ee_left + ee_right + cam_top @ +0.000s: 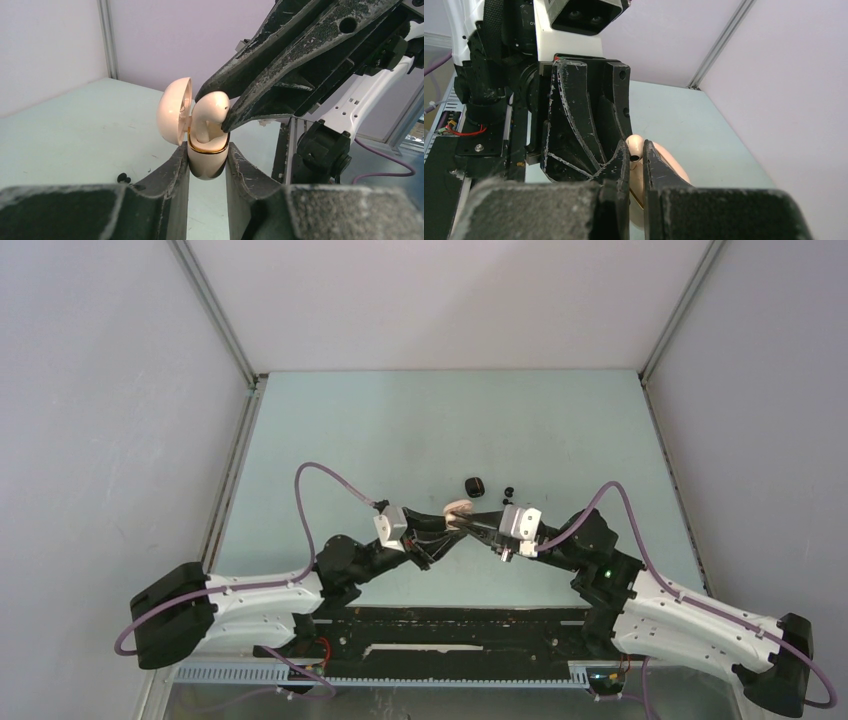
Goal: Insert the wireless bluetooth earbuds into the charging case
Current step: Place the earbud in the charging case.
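Your left tool (207, 156) clamps the glossy cream case (206, 169); right tool (215, 107) pinches the half-seated cream earbud (209, 111): push toward six o'clock.

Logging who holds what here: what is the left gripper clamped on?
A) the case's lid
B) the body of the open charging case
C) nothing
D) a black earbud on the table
B: in the left wrist view the left gripper squeezes the body of the charging case, its lid open, while the right gripper pinches the earbud above it.
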Motion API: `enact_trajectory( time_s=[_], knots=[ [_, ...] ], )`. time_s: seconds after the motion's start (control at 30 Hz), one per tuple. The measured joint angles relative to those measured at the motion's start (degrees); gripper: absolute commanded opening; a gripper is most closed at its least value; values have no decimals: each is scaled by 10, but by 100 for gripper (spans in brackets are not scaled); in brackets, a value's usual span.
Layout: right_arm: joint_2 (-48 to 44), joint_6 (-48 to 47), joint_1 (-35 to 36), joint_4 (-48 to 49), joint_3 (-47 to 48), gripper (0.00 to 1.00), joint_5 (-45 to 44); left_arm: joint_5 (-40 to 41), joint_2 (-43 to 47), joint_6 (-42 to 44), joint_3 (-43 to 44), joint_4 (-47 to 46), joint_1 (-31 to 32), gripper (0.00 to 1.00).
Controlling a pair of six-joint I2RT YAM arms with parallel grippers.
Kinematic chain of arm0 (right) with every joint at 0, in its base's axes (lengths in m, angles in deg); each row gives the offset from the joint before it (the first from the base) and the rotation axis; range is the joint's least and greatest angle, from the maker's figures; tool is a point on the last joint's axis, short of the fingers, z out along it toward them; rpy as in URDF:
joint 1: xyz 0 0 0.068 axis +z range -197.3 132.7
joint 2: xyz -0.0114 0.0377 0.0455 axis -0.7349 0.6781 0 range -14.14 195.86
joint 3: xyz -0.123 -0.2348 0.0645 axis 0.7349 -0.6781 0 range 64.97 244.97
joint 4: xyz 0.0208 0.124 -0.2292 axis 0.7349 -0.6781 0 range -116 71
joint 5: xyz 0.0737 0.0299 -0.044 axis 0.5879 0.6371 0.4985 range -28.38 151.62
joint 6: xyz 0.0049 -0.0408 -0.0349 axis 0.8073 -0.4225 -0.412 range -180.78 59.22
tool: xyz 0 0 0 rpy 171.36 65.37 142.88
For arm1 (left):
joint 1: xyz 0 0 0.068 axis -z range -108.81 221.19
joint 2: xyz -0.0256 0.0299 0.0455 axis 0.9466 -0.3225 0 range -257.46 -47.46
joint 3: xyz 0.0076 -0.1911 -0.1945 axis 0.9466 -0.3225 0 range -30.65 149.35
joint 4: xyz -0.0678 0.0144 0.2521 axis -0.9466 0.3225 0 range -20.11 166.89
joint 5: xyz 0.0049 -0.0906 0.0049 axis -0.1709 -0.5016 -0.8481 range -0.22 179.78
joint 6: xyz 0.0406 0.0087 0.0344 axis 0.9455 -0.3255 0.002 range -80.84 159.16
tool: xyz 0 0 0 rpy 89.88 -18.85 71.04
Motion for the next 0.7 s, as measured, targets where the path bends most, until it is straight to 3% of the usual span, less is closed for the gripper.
enact_trajectory(
  time_s=[0.7],
  knots=[
    [3,-12,0,-25,0,23,6,8,4,0,-9,7,0,0]
  ],
)
